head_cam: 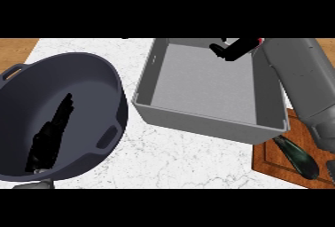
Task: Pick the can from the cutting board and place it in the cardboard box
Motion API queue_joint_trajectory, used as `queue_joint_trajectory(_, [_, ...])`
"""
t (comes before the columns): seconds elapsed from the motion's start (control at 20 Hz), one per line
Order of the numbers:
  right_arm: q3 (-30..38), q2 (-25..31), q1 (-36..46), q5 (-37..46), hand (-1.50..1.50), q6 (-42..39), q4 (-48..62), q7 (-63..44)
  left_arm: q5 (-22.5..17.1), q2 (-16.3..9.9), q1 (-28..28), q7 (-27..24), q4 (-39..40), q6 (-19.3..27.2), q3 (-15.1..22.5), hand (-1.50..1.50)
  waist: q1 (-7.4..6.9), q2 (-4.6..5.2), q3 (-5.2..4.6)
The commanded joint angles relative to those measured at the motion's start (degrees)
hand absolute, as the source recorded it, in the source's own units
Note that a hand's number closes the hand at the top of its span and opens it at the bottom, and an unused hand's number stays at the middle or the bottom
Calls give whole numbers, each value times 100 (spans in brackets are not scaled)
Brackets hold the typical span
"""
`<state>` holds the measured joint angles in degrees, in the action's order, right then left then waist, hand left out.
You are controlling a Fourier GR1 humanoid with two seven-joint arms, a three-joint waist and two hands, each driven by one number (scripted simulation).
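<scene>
My right forearm reaches up the view's right side, over the right wall of the grey box (196, 119). My right hand (237, 47) hangs above the box's far right corner with its fingers curled. Only a small red sliver of the can (260, 41) shows beside the hand; the rest is hidden. The wooden cutting board (270, 163) lies at the lower right, partly under my forearm. My left hand (51, 132) rests open at the lower left, fingers up, inside a dark bowl.
A large dark grey bowl (108, 84) with side handles fills the left of the white marble counter. A dark green vegetable (298, 156) lies on the cutting board. Wooden surface shows at the far left corner.
</scene>
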<state>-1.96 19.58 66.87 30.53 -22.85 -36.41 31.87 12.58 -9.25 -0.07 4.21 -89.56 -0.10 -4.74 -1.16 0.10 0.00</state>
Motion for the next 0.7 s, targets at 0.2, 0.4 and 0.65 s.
queue_joint_trajectory(0.2, [-388, -915, 79, 580, 150, 591, 521, -419, 25, 4, -215, 105, 198, 6, -43, 0, 5, 21, -2])
queue_joint_trajectory(0.4, [-244, -1173, 450, 674, 150, 781, 1383, -767, -14, 6, -76, 133, -152, -93, 25, 0, -102, 47, -1])
queue_joint_trajectory(0.65, [-176, -1479, 376, 804, -150, 1348, 1907, -581, 92, 140, -186, 320, -179, -21, 141, 0, -124, 68, 1])
